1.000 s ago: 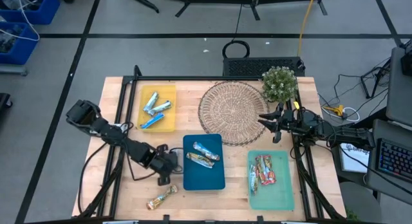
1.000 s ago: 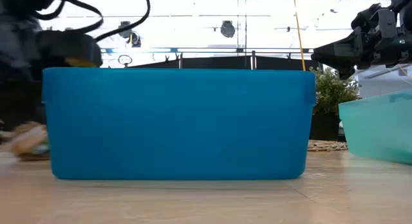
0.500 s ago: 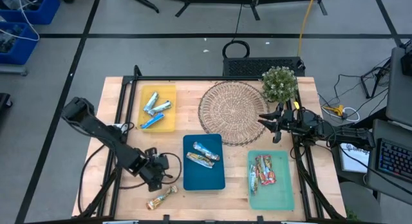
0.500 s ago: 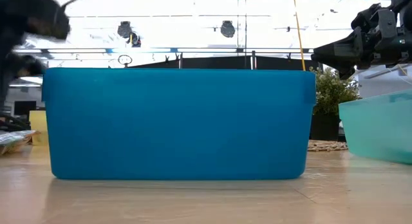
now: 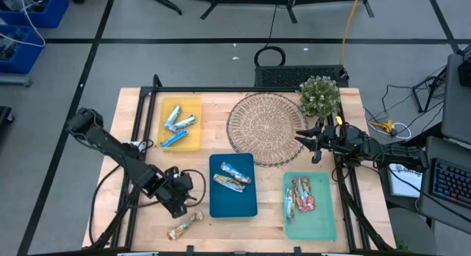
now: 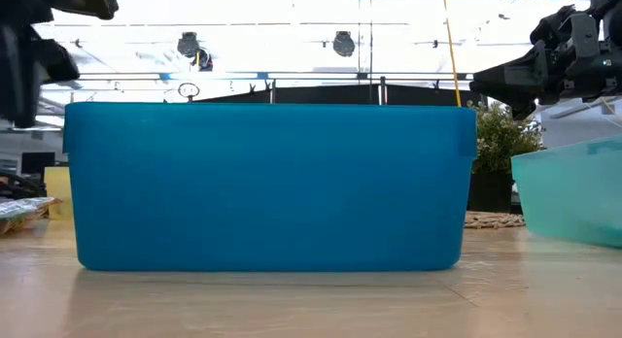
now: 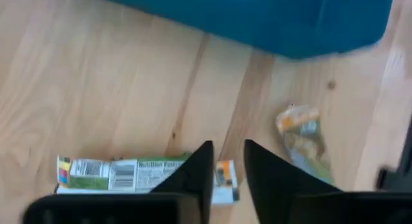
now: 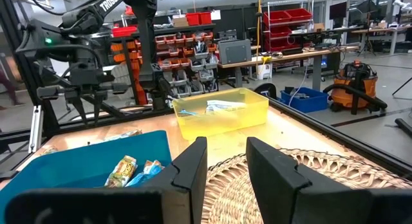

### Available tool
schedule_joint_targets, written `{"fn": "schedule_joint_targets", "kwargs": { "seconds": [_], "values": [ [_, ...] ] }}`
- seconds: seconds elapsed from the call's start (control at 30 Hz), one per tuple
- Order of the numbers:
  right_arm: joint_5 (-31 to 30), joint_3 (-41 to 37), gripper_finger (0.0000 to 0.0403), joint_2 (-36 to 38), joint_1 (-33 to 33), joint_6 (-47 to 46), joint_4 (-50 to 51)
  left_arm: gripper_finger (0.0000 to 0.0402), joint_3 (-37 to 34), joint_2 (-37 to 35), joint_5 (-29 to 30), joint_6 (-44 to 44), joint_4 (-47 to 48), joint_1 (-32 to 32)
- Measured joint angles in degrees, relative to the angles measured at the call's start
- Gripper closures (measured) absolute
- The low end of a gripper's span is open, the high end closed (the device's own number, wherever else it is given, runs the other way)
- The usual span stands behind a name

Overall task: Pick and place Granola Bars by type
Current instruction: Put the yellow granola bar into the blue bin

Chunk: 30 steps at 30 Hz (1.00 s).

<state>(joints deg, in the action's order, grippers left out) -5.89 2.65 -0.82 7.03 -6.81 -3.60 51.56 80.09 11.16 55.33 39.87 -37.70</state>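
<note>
Two loose Granola Bars lie flat on the bare wood near the table's near edge (image 5: 184, 226). In the left wrist view they are a white-and-green labelled one (image 7: 129, 176) and a gold one (image 7: 301, 137). My left gripper (image 7: 227, 147) hovers open above them, just left of the blue tray (image 5: 232, 204), its fingers over one end of the labelled bar. Blue-and-silver bars lie in the yellow tray (image 5: 193, 138). More bars lie in the blue tray, and red ones lie in the teal tray (image 5: 320, 223). My right gripper (image 5: 305, 142) waits open at the wicker mat's right edge.
A round wicker mat (image 5: 265, 127) and a potted plant (image 5: 319, 94) take up the far right of the table. The blue tray's tall wall (image 6: 267, 183) stands right beside the loose bars. Cables trail by the left arm (image 5: 195, 186). Bare wood shows along the near left corner.
My left gripper has risen beside the blue tray's left wall, ending above the two loose bars. One loose bar has moved; my right arm has stayed where it was.
</note>
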Motion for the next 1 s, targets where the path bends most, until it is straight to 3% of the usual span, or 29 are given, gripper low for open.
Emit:
{"fn": "schedule_joint_targets", "kwargs": {
  "seconds": [0.27, 0.47, 0.6, 0.83, 1.0],
  "values": [
    [0.00, 0.01, 0.0303, 0.00, 0.01, 0.00, -0.01, 0.0183, 0.04, -0.13, -0.70, 3.98, -4.58, 5.39],
    [0.00, 0.01, 0.0303, 0.00, 0.00, -0.01, 0.02, 0.0117, 0.04, -0.11, -3.77, 15.65, -3.78, 8.27],
    [0.00, -0.02, 0.0303, 0.00, 0.00, -0.01, 0.00, 0.0120, 0.04, -0.09, -5.72, 26.94, 0.22, 8.84],
    [0.00, -0.02, 0.0303, 0.00, 0.01, -0.02, 0.00, 0.0167, 0.04, 0.69, -5.65, 46.54, 15.65, 8.86],
    [0.00, 0.00, 0.0303, 0.00, 0.02, -0.02, 0.02, 0.0195, 0.04, 2.84, -8.78, 51.34, 17.88, 8.85]
  ]
}}
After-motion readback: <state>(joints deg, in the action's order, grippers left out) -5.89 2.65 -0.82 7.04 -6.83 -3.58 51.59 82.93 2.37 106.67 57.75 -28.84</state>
